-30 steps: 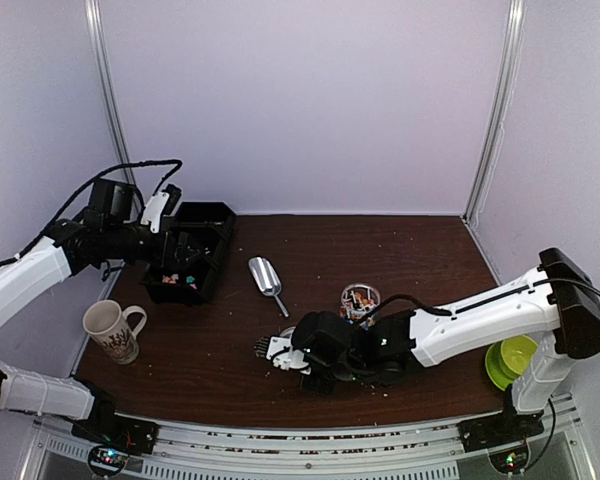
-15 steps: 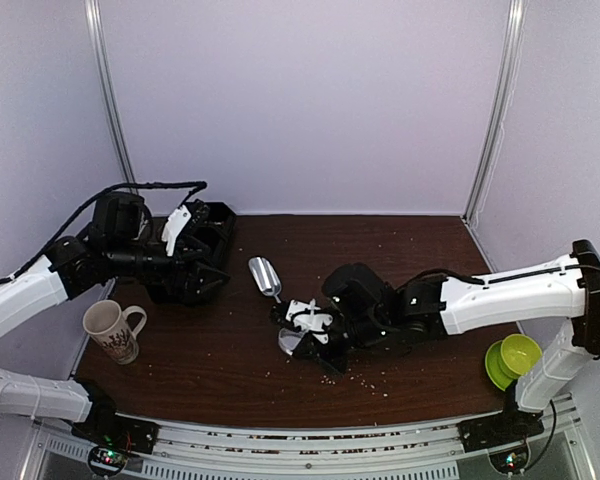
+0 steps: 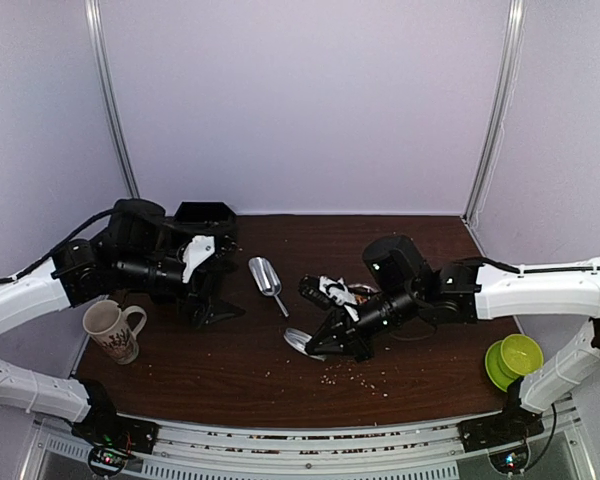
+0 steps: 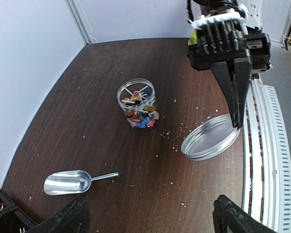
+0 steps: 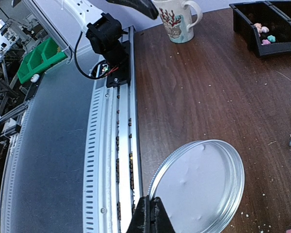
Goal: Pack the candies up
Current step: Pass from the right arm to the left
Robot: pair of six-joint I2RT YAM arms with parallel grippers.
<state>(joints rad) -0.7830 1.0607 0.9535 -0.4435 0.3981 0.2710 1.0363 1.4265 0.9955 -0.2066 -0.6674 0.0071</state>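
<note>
Candies (image 4: 140, 119) sit in the jar (image 4: 136, 94), so the right gripper (image 4: 235, 116) pinches the lid (image 4: 206, 143) by its rim, likely to cap it, while the left gripper (image 4: 151, 208) hangs spread and empty.

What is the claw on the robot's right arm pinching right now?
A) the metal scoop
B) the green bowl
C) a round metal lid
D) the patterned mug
C: the right gripper is closed on the rim of the round metal lid, holding it well above the table, while the scoop lies by itself on the wood.
</note>
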